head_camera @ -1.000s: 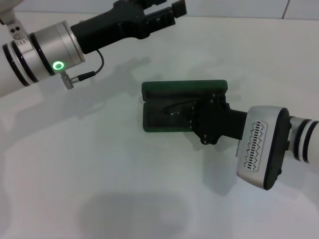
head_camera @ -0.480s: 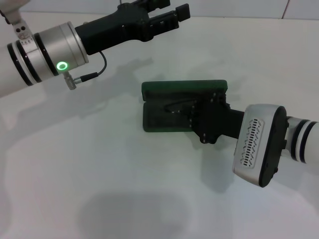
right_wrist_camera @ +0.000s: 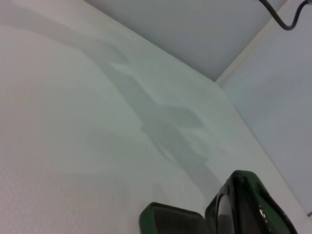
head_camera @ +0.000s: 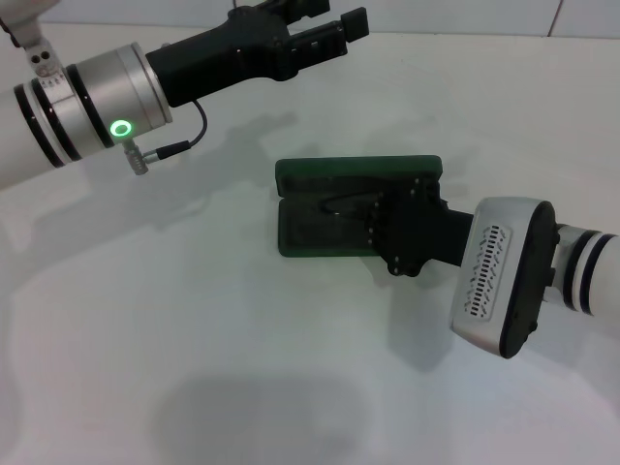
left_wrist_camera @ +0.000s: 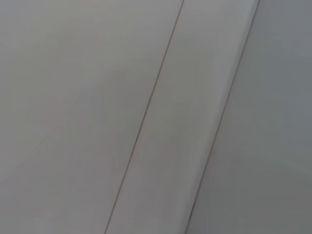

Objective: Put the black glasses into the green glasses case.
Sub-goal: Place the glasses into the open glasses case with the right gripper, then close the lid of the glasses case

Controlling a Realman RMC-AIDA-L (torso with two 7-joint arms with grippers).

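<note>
— One green glasses case (head_camera: 329, 203) lies open on the table (head_camera: 194, 320), head view; one pair of black glasses (head_camera: 347, 206) inside?
— Yes. Right gripper (head_camera: 380, 225) over it, grip unclear. Left gripper (head_camera: 325, 24) raised far off, open and empty.
— Right wrist view?
— Case (right_wrist_camera: 170, 222) edge only

We see a dark green glasses case (head_camera: 329, 199) with dark lining on a white table (head_camera: 194, 339), thin black glasses (head_camera: 344, 206) inside, black grippers, silver-and-white arms, and a green ring light (head_camera: 119, 128) glowing.
</note>
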